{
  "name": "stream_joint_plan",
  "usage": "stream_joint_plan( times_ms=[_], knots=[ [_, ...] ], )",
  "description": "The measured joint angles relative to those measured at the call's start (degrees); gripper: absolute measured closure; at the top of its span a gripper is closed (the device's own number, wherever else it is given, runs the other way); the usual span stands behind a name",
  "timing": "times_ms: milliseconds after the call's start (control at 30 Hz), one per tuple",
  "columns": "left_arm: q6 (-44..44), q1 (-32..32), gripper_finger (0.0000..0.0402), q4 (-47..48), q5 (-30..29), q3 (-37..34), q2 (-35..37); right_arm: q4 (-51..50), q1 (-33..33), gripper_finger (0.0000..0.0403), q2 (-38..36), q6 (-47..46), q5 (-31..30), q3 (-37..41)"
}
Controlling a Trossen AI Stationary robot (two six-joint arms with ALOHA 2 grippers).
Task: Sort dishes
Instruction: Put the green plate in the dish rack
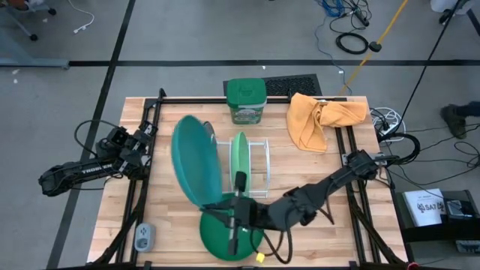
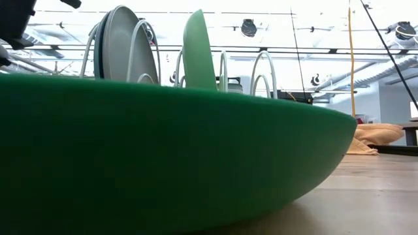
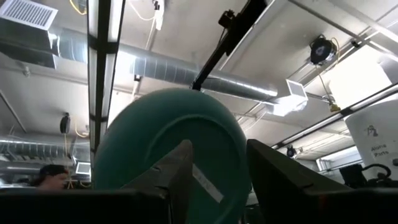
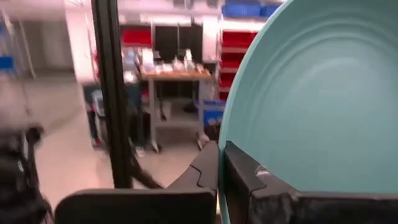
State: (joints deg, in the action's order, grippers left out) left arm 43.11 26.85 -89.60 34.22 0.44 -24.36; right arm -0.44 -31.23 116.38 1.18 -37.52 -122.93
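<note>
My right gripper (image 1: 227,204) is shut on the teal plate (image 1: 196,159), which stands tilted on edge above the table, left of the white wire rack (image 1: 259,169). The light green plate (image 1: 238,156) stands on edge in a rack slot. In the low view a grey plate (image 2: 123,46) stands in the rack with a darker plate's rim (image 2: 98,49) behind it. The dark green plate (image 1: 225,236) lies flat on the table near the front edge. My left gripper (image 1: 148,135) is open and empty at the table's left side, and its wrist view shows the teal plate (image 3: 174,143) farther off. My right gripper pinches the teal plate's rim (image 4: 231,140) between its two fingers, at the plate's near, lower edge (image 1: 214,201). One finger (image 4: 208,168) lies on the plate's outer side and the other (image 4: 255,180) on its hollow side. The plate is lifted clear, standing tilted above the fingers.
A green lidded tub (image 1: 246,100) and an orange cloth (image 1: 321,118) lie at the table's far side. A small grey device (image 1: 144,238) lies at the front left corner. Black frame rails (image 1: 142,150) run along both table sides.
</note>
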Motion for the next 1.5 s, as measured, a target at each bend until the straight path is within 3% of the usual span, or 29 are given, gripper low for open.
stream_joint_plan(
  times_ms=[167, 400, 633, 733, 900, 1500],
  knots=[
    [-0.3, 0.0, 0.0248, -0.1, -0.3, 0.0, 0.0, 10.8, 2.1, 0.0403, 1.6, -1.0, 6.4, 4.6],
    [-0.1, 0.0, 0.0248, -0.1, -0.4, 0.0, 0.0, 31.6, 5.3, 0.0403, 0.3, -1.0, 7.1, 17.9],
    [0.1, 0.0, 0.0248, -0.1, -0.2, 0.0, 0.0, 47.6, 5.8, 0.0403, -7.5, 2.0, 3.4, 34.0],
    [0.0, 0.0, 0.0248, 0.0, -0.1, 0.0, 0.0, 49.6, 5.7, 0.0403, -9.7, 1.1, 0.2, 39.1],
    [-0.4, 0.0, 0.0248, 0.1, 0.0, 0.0, 0.0, 50.3, 7.1, 0.0402, -8.8, -3.8, 0.7, 43.5],
    [0.0, 0.0, 0.0248, 0.6, 0.1, 0.0, 0.0, 47.2, 11.7, 0.0399, -3.1, -13.5, -1.5, 47.1]
  ],
)
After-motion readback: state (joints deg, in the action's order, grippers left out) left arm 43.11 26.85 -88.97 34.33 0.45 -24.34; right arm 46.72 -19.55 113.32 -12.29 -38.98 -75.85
